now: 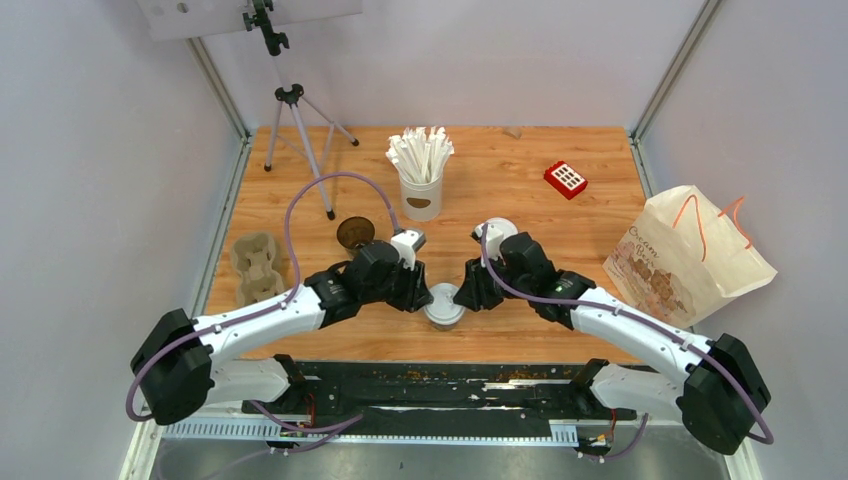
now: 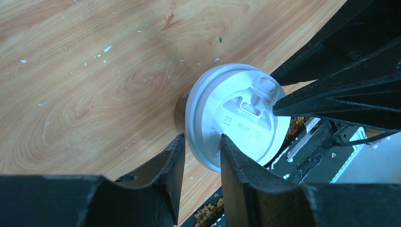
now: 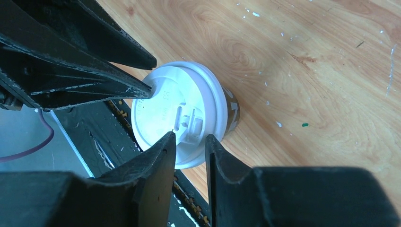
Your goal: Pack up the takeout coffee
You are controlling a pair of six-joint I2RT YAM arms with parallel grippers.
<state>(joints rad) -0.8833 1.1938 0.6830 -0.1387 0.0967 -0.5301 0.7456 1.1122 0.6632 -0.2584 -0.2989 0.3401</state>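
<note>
- Two robot arms meet over one lidded coffee cup (image 1: 444, 305), which stands upright on the wooden table (image 1: 540, 150) close to its near edge, midway between the arm bases.
- Left gripper (image 2: 201, 158): jaws part-closed at the rim of the cup's white lid (image 2: 236, 120). One finger (image 2: 172, 165) sits outside the rim by the brown cup wall, and the other lies on the lid's top.
- Right gripper (image 3: 189, 156): jaws likewise narrowed on the opposite side of the same lid, with its two fingers (image 3: 156, 165) apart at the rim beside the raised sip tab.
- Each wrist view shows the other arm's black fingertips reaching in from the far side and touching the lid's edge.
- Second brown cup (image 1: 355, 232), open-topped with no lid, stands farther back, just behind the left arm's wrist.
- Loose white disc (image 1: 497, 231), round and partly covered by the right arm and its cable, lies behind the right wrist; whether it is a lid cannot be told for certain.
- Beige pulp carrier (image 1: 256, 268) lies at the table's left edge, well apart from both cups.
- White cup of paper-wrapped sticks (image 1: 421, 195) stands at mid-table behind the arms.
- Paper bag (image 1: 690, 255) with orange handles leans at the right edge, a small red block (image 1: 565, 179) sits beyond it, and a tripod (image 1: 290, 100) occupies the far left corner.
</note>
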